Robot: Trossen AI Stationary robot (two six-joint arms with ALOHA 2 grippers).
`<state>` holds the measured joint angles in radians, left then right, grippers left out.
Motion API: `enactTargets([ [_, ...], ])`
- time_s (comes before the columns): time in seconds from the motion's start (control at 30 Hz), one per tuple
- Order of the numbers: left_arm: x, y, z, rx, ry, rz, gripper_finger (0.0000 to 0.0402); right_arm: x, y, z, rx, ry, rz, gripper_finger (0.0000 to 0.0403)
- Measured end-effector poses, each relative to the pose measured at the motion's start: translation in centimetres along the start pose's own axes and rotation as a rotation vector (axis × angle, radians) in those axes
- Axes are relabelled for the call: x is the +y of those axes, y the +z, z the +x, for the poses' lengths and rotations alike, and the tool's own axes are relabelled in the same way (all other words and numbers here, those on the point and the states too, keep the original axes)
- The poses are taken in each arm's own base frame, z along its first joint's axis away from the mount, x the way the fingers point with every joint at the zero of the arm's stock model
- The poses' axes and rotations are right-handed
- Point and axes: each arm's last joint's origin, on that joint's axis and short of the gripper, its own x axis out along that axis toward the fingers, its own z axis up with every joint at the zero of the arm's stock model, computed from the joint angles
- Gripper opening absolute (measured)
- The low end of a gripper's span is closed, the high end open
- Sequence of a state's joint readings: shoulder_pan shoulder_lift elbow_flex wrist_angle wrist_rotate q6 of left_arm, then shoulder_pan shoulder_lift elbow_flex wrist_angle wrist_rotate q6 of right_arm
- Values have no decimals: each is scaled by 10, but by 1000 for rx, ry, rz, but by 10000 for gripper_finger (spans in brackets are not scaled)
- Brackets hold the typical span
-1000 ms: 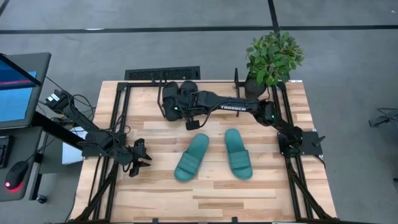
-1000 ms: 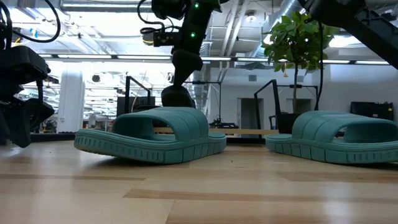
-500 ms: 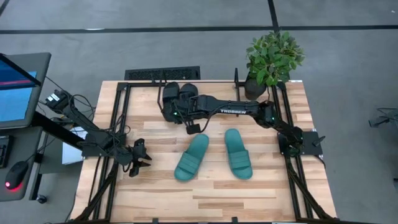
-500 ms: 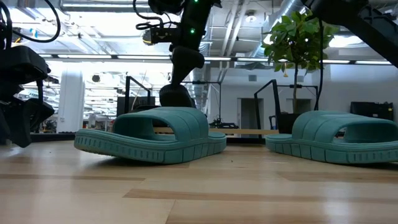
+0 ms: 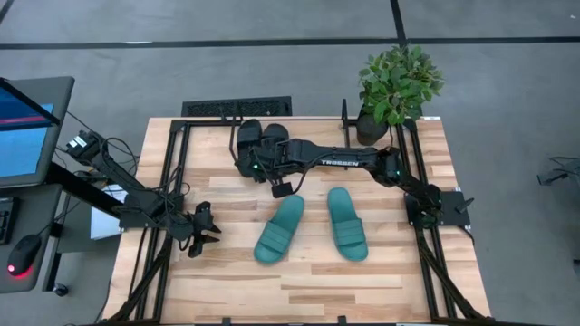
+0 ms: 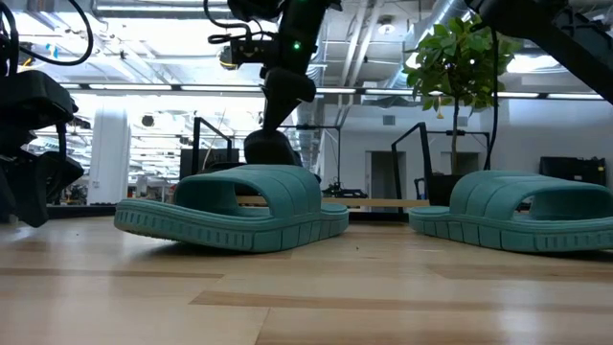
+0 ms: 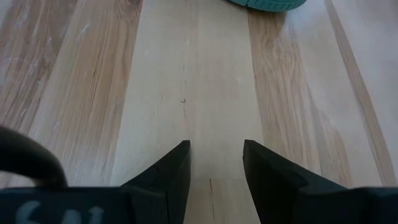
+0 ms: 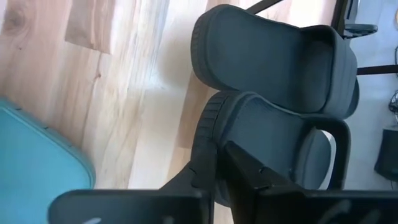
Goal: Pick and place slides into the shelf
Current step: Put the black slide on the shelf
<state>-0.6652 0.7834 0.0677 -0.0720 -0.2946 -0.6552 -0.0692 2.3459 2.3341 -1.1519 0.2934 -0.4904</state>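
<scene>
**Right arm at the rack with the black slides**

We're on a pale wooden table (image 5: 299, 281) of butcher-block planks, grey floor all round it, and across the low view a bright open workshop stretches away behind. A potted plant (image 5: 397, 83) stands at the far right corner, a monitor (image 5: 23, 127) sits off to the left. Nothing blocks the middle of the table except the two teal slides (image 5: 279, 228), lying side by side, soles down, toes fanned apart (the other one (image 5: 347, 223) just to its right).

Over to the shelf (image 5: 237, 136) at the far edge: two black slides (image 8: 273, 59) sit there side by side, touching. The right gripper (image 5: 268, 165) hangs by the nearer black slide (image 8: 267, 146), fingers (image 8: 202, 177) holding nothing, jaws nearly together.

The left gripper (image 7: 215, 163) hangs low over bare wood at the near left, jaws parted, holding nothing.

Against a second ago, the right arm has shifted a little toward the near side; the teal pair hasn't budged.
</scene>
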Motion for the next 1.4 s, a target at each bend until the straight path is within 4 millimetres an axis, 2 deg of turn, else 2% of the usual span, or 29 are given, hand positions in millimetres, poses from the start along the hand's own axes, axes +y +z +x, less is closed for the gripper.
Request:
enactTargets([
  [0.27,0,0,0,0,0,0,135,-4,-2,1,0,4,5,49],
  [0.67,0,0,0,0,0,0,135,-10,-11,4,46,24,7,50],
  [1.4,0,0,0,0,0,0,135,-11,-10,4,26,38,1,50],
])
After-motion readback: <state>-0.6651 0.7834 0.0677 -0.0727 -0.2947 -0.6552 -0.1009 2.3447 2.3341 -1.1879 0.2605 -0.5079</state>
